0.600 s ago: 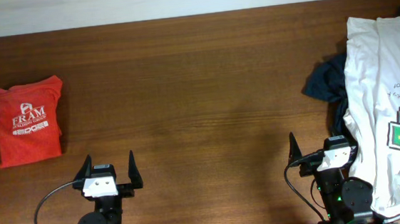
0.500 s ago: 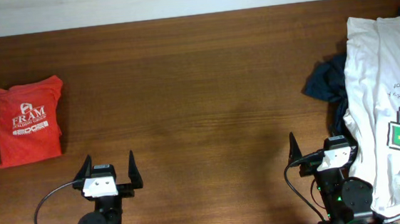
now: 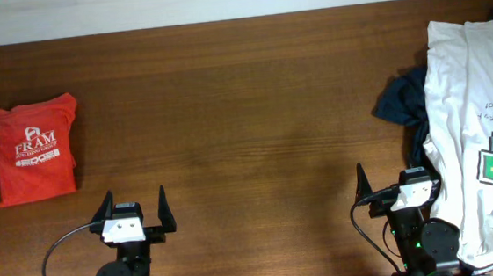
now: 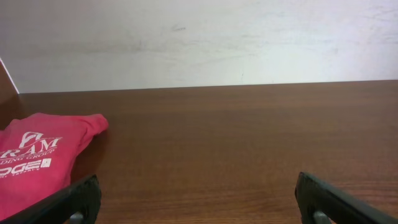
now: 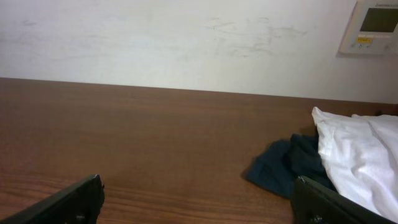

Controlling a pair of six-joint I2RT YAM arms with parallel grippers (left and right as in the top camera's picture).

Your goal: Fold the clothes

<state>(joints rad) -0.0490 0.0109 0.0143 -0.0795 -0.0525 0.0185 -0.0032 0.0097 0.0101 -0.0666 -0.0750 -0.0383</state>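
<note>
Overhead, the left gripper [image 3: 134, 200] sits raised at the near edge of the table [image 3: 244, 103] with its jaws spread wide and nothing between them. Its wrist view shows the two dark fingers [image 4: 78, 198] at the bottom corners of the frame, with only bare wood in the gap. They grip nothing and touch no cloth. A folded red shirt [image 3: 36, 153] with white lettering lies ahead of this gripper and off to its left, well apart from it. It lies flat on the table.

The right gripper [image 3: 397, 179] is also wide open and holds nothing. Bare table fills most of the space between its fingers [image 5: 74, 199] in its own wrist view. A white shirt [image 3: 478, 111] with a small printed picture is spread loosely just to the right of this gripper and runs on ahead of it. From above, the shirt's edge lies right at the gripper's right finger, and I cannot tell whether the two touch. A crumpled dark blue garment [image 3: 399, 99] lies ahead of the right gripper and a little to its right, partly tucked under the white shirt's edge. It is apart from the fingers. Beyond the table is a pale wall, with a small control panel [image 5: 372, 25] mounted high on the right.
</note>
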